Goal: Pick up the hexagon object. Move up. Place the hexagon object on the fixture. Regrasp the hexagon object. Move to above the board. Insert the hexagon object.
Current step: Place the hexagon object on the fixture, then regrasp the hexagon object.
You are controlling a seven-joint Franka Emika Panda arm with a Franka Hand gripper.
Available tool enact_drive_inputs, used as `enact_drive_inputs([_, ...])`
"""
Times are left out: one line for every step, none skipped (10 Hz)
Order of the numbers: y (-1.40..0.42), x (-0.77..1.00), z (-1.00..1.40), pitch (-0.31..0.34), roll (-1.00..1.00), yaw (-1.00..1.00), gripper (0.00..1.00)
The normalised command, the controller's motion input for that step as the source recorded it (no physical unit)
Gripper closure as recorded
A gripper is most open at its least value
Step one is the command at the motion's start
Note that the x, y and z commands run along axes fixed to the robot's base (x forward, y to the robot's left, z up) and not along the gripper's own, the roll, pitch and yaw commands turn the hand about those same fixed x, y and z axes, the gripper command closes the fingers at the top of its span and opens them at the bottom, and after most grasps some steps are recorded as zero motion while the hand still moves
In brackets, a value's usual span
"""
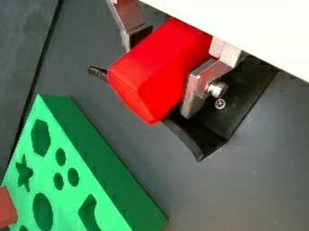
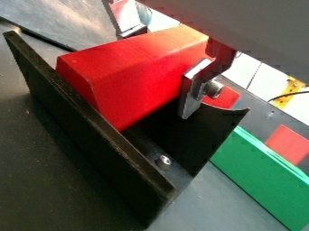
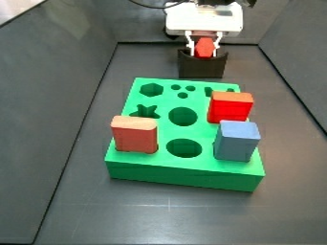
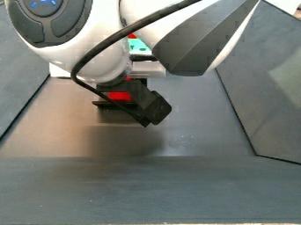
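Gripper (image 1: 169, 56) holds the hexagon object (image 1: 151, 77) firmly between its silver fingers (image 1: 201, 83), long axis pointing out crosswise, low over the fixture (image 2: 108, 171).

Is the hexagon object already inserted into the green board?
No, the hexagon object sits between the end effector fingers at the fixture, beside the board.
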Motion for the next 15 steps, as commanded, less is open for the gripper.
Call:
enact_drive_inputs([-0.5, 0.0, -0.17, 0.0, 0.0, 0.0, 1.0])
enact_drive_inputs([0.0, 0.0, 0.0, 0.0, 0.0, 0.0, 0.0])
enact_drive_inputs([0.0, 0.0, 1.0, -0.049, 0.04, 0.04, 0.0])
enact_drive_inputs([0.0, -0.01, 1.0, -0.041, 0.04, 0.05, 0.0])
enact_drive_inputs([0.0, -0.02, 1.0, -0.033, 0.04, 0.05, 0.0])
enact_drive_inputs([0.0, -0.04, 1.0, -0.016, 0.03, 0.06, 0.0])
enact_drive_inputs([0.0, -0.04, 1.0, -0.001, 0.02, 0.06, 0.0])
enact_drive_inputs([0.01, -0.04, 0.94, 0.015, 0.01, 0.05, 0.0])
enact_drive_inputs([0.01, -0.04, 0.69, 0.035, 0.0, 0.04, 0.0])
enact_drive_inputs([0.01, -0.03, 0.49, 0.043, 0.0, 0.03, 0.0])
enact_drive_inputs([0.01, -0.03, 0.29, 0.05, 0.01, 0.02, 0.0])
enact_drive_inputs([-0.8, -0.15, 0.89, 0.064, 1.0, 0.03, 0.0])
enact_drive_inputs([-0.77, -0.14, 0.82, 0.063, 1.0, 0.03, 0.0])
enact_drive_inputs([-0.64, -0.13, 0.69, 0.053, 1.0, 0.03, 0.0])
enact_drive_inputs([-0.48, -0.12, 0.5, 0.046, 1.0, 0.03, 0.0])
